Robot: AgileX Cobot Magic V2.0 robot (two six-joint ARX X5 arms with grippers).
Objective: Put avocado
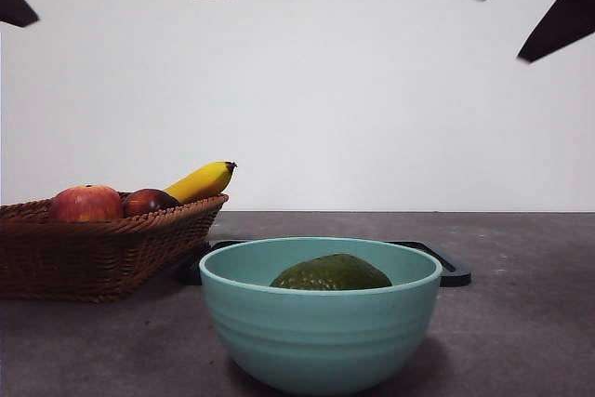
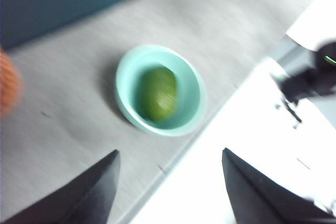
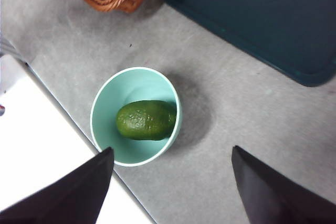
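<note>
The dark-green avocado (image 1: pixel 331 272) lies inside a mint-green bowl (image 1: pixel 321 332) near the table's front edge. It also shows in the left wrist view (image 2: pixel 157 93) and in the right wrist view (image 3: pixel 146 120). Both arms are raised high above the table. My left gripper (image 2: pixel 169 182) is open and empty, well above the bowl (image 2: pixel 195 80). My right gripper (image 3: pixel 172 182) is open and empty, also well above the bowl (image 3: pixel 107 106). In the front view only black tips show at the top corners.
A wicker basket (image 1: pixel 102 250) at the left holds a red-yellow apple (image 1: pixel 86 204), a dark red apple (image 1: pixel 149 201) and a banana (image 1: pixel 202 180). A dark tray (image 1: pixel 446 265) lies behind the bowl. The table's front edge runs close to the bowl.
</note>
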